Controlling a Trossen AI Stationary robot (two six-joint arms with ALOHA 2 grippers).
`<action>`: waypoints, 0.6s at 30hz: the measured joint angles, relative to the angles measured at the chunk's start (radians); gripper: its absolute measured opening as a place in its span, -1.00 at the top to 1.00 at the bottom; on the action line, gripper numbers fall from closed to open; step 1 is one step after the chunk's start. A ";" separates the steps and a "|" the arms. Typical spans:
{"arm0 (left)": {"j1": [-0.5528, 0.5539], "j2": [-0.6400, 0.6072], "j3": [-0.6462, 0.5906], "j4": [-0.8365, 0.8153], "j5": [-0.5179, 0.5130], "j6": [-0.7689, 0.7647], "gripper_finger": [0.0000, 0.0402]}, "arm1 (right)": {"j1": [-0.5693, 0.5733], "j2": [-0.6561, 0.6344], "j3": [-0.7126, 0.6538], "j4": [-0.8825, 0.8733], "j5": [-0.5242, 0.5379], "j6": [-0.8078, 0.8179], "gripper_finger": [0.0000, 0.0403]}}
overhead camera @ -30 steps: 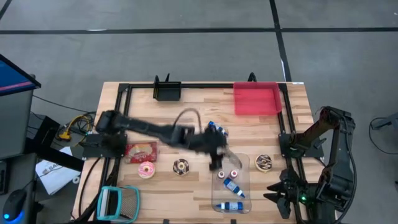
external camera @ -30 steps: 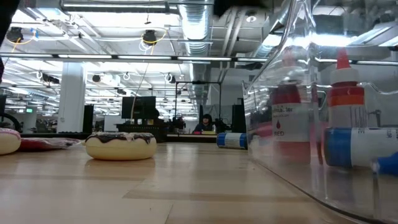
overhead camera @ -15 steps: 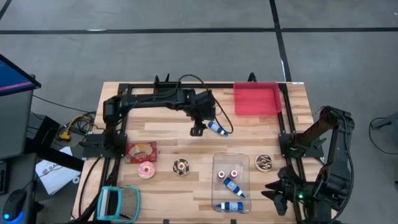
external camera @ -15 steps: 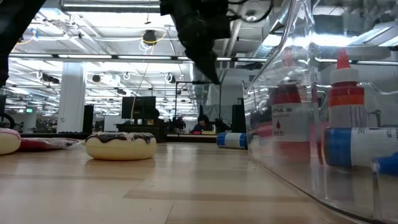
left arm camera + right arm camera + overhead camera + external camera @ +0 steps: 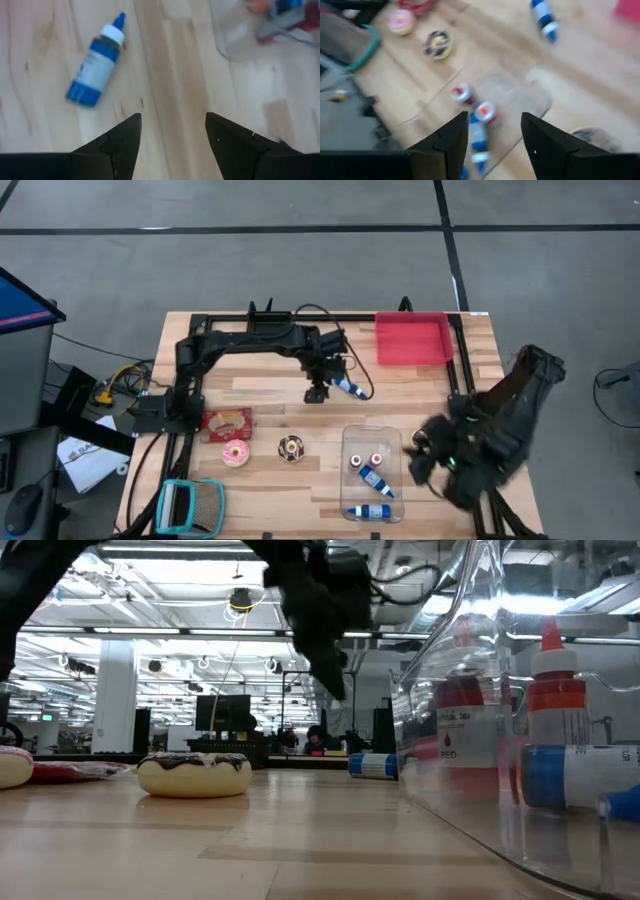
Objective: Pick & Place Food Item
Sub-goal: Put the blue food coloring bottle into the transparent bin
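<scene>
A pink donut (image 5: 236, 452), a chocolate donut (image 5: 292, 447) and a red snack packet (image 5: 228, 421) lie on the wooden table's left half. Another chocolate donut (image 5: 590, 135) lies right of the clear container (image 5: 372, 472), mostly under my right arm in the high view. My left gripper (image 5: 318, 392) hangs open above the table, beside a blue bottle (image 5: 95, 65) that lies on its side. My right gripper (image 5: 492, 135) is open over the container's right side, with nothing between its fingers.
The clear container holds several small bottles (image 5: 372, 478). A red tray (image 5: 412, 338) and a black bin (image 5: 268, 327) stand at the far edge. A teal basket (image 5: 190, 505) sits at the near left corner. A black frame rail (image 5: 462, 380) runs along the table's right side.
My left gripper has swung from above the clear container toward the table's far edge and now hangs beside the blue bottle. My right arm has swung from the near right corner toward the table's left, over the right-hand chocolate donut.
</scene>
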 joint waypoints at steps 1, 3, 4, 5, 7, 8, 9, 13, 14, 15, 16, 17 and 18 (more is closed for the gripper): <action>-0.008 -0.023 0.000 -0.037 -0.005 -0.012 -0.09 | -0.044 -0.017 0.000 -0.009 -0.016 -0.067 0.13; -0.030 -0.079 0.000 -0.091 -0.006 -0.064 -0.09 | -0.139 -0.054 0.000 -0.004 -0.032 -0.225 0.13; -0.044 -0.110 -0.003 -0.118 -0.006 -0.089 -0.09 | -0.192 -0.072 0.000 0.002 -0.048 -0.310 0.13; -0.058 -0.148 -0.016 -0.118 -0.006 -0.120 -0.09 | -0.246 -0.088 -0.001 0.012 -0.066 -0.400 0.13; -0.094 -0.244 -0.068 -0.108 -0.018 -0.198 -0.09 | -0.356 -0.125 -0.035 0.077 -0.129 -0.579 0.13; -0.113 -0.299 -0.102 -0.085 -0.036 -0.240 -0.09 | -0.414 -0.147 -0.069 0.135 -0.178 -0.665 0.13; -0.138 -0.356 -0.143 -0.075 -0.067 -0.285 -0.09 | -0.469 -0.170 -0.112 0.204 -0.232 -0.742 0.13; -0.247 -0.588 -0.306 0.004 -0.263 -0.505 -0.09 | -0.676 -0.242 -0.343 0.485 -0.454 -0.968 0.13; -0.278 -0.644 -0.339 0.039 -0.315 -0.566 -0.09 | -0.727 -0.246 -0.394 0.550 -0.510 -1.011 0.13; -0.312 -0.687 -0.367 0.060 -0.364 -0.621 -0.09 | -0.776 -0.246 -0.436 0.600 -0.556 -1.053 0.13; -0.344 -0.731 -0.391 0.092 -0.417 -0.673 -0.09 | -0.822 -0.235 -0.474 0.644 -0.596 -1.092 0.13; -0.383 -0.767 -0.412 0.113 -0.473 -0.716 -0.09 | -0.866 -0.217 -0.496 0.672 -0.624 -1.137 0.13; -0.421 -0.792 -0.428 0.116 -0.528 -0.757 -0.09 | -0.906 -0.192 -0.511 0.684 -0.639 -1.184 0.13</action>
